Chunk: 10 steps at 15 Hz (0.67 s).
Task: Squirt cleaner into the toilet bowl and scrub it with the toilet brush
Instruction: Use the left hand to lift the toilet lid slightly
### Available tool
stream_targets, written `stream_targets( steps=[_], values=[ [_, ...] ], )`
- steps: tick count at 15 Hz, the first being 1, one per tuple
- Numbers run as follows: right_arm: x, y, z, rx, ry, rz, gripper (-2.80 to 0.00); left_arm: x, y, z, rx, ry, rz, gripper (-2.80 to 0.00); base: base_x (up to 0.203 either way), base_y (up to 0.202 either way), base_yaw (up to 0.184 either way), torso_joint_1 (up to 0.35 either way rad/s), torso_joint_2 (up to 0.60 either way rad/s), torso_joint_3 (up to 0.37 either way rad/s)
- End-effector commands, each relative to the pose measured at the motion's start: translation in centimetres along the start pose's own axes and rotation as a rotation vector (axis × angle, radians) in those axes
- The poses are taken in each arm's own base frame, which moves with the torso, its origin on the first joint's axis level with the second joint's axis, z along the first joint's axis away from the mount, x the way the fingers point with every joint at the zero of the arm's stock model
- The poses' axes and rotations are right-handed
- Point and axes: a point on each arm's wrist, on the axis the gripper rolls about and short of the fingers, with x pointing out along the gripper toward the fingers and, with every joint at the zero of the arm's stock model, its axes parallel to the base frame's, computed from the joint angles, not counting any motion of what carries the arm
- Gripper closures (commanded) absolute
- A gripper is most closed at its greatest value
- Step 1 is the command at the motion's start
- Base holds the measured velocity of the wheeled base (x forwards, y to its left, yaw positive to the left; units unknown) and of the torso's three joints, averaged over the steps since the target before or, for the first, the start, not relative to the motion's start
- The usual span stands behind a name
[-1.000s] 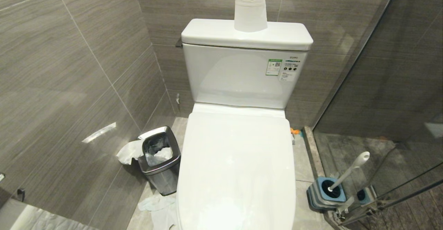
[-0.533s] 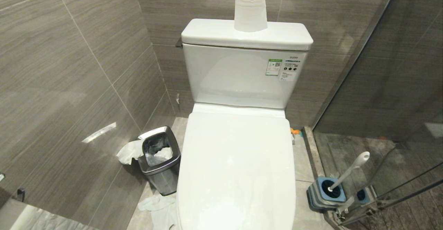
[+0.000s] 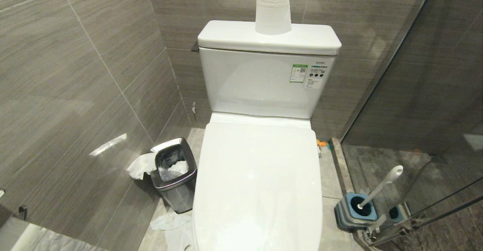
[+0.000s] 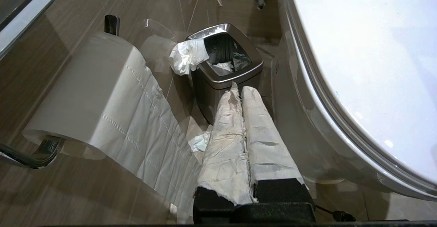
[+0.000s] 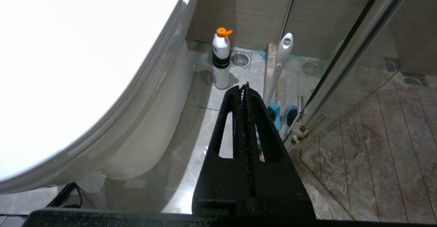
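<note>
The white toilet stands in the middle with its lid [image 3: 258, 183] down, so the toilet bowl is hidden. The toilet brush [image 3: 381, 187] leans in its blue-and-grey holder [image 3: 356, 209] on the floor to the right; its white handle [image 5: 281, 59] also shows in the right wrist view. A white cleaner bottle [image 5: 221, 61] with an orange cap stands on the floor beside the toilet. My left gripper [image 4: 239, 88], its fingers wrapped in white paper, is shut and empty, low at the toilet's left side. My right gripper [image 5: 244, 87] is shut and empty at the right side. Neither shows in the head view.
A steel bin [image 3: 174, 173] with tissue stands left of the toilet, and loose tissue [image 3: 169, 222] lies on the floor. A paper roll [image 3: 273, 13] sits on the tank, another [image 4: 92, 94] hangs on the left wall. A glass shower partition [image 3: 415, 92] closes the right side.
</note>
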Motion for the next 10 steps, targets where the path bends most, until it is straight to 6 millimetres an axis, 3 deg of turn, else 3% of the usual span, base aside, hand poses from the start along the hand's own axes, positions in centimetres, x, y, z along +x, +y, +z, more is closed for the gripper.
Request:
stream_targets(
  steps=[1,10],
  values=[
    [0.01,0.00,-0.02,0.000,0.002,0.000,0.00,0.02,0.00,-0.09,0.000,0.003,0.000,0.00,0.000,0.000,0.000,0.000,0.00,0.000],
    [0.01,0.00,-0.03,0.000,0.002,0.000,0.00,0.02,0.00,-0.09,-0.001,0.003,0.000,0.00,0.000,0.000,0.000,0.000,0.00,0.000]
  ],
)
